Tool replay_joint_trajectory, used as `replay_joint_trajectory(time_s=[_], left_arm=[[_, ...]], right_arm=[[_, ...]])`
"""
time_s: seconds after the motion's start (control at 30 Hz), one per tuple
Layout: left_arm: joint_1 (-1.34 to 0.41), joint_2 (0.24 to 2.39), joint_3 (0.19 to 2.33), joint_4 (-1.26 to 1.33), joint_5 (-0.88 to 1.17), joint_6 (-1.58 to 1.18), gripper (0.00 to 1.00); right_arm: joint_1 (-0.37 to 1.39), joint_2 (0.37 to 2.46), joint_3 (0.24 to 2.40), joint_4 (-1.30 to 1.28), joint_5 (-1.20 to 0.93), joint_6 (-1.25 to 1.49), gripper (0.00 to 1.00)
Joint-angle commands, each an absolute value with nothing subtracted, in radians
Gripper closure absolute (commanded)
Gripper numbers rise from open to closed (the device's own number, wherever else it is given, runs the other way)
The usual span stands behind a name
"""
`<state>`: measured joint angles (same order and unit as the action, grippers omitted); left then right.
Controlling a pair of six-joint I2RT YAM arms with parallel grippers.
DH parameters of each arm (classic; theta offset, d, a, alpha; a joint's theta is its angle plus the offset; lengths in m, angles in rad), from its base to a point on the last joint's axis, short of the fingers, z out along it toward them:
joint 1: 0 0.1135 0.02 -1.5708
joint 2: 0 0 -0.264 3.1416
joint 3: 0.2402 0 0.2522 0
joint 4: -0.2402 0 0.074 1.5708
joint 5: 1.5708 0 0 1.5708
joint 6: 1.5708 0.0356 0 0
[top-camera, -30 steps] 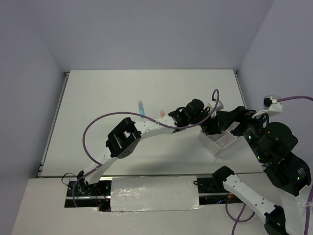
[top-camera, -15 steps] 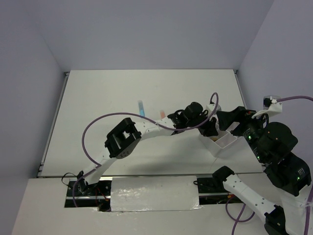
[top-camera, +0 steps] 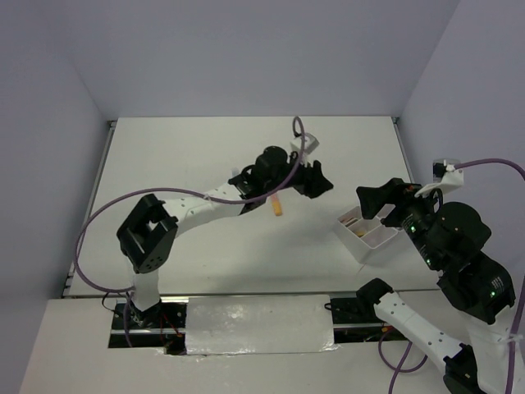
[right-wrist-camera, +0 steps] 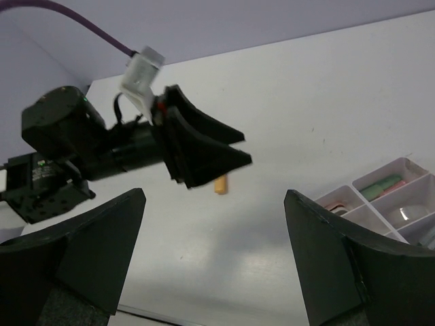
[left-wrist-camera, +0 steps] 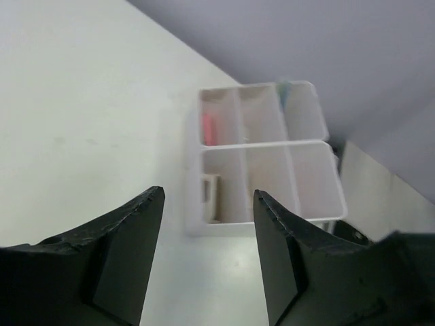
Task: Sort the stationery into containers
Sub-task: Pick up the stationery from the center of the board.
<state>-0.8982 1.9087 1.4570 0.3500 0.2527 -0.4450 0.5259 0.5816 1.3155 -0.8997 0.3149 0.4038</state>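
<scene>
The white divided tray [top-camera: 367, 238] stands at the right of the table. In the left wrist view the tray [left-wrist-camera: 309, 204] holds a pink piece [left-wrist-camera: 209, 128], a tan eraser [left-wrist-camera: 211, 197] and a bluish item [left-wrist-camera: 285, 95]. The right wrist view shows a green marker [right-wrist-camera: 380, 185] and a clear tape ring [right-wrist-camera: 408, 212] in it. An orange marker [top-camera: 277, 206] lies on the table under the left arm's wrist. My left gripper [top-camera: 321, 184] hangs open and empty, left of the tray and apart from it. My right gripper [top-camera: 371, 202] stands open over the tray's far end.
The table's raised edge [top-camera: 107, 164] runs along the left and back. A purple cable [top-camera: 98, 238] loops from the left arm over the table's left half. The arm bases and a foil-covered plate [top-camera: 258, 324] sit at the near edge.
My left gripper has drawn back from over the tray toward the table's middle, and its jaws have widened. The arm now covers the blue marker seen earlier. The right gripper has hardly moved.
</scene>
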Motion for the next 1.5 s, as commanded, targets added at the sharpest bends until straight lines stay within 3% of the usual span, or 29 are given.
replay_joint_trajectory(time_s=[0.0, 0.1, 0.27, 0.4, 0.43, 0.5, 0.8, 1.47], left_arm=[[-0.836, 1.832, 1.379, 0.414, 0.201, -0.48, 0.32], [-0.789, 1.79, 1.342, 0.306, 0.059, -0.48, 0.25], [-0.686, 1.818, 1.388, -0.001, -0.243, -0.535, 0.22], [-0.589, 1.957, 1.537, -0.302, -0.422, -0.609, 0.28], [-0.575, 1.986, 1.605, -0.346, -0.449, -0.614, 0.36], [-0.543, 2.055, 1.655, -0.452, -0.489, -0.638, 0.4], [-0.468, 2.247, 1.813, -0.594, -0.436, -0.684, 0.51], [-0.472, 2.296, 1.783, -0.574, -0.393, -0.736, 0.53]], right_arm=[[0.526, 0.587, 1.302, -0.844, 0.288, 0.41, 0.09], [0.526, 0.591, 1.295, -0.839, 0.284, 0.407, 0.09], [0.526, 0.588, 1.295, -0.83, 0.284, 0.403, 0.09], [0.525, 0.597, 1.287, -0.819, 0.272, 0.405, 0.08], [0.528, 0.601, 1.281, -0.818, 0.255, 0.406, 0.09], [0.526, 0.612, 1.275, -0.815, 0.239, 0.41, 0.09], [0.526, 0.624, 1.279, -0.818, 0.239, 0.407, 0.08], [0.526, 0.641, 1.258, -0.804, 0.241, 0.394, 0.08]])
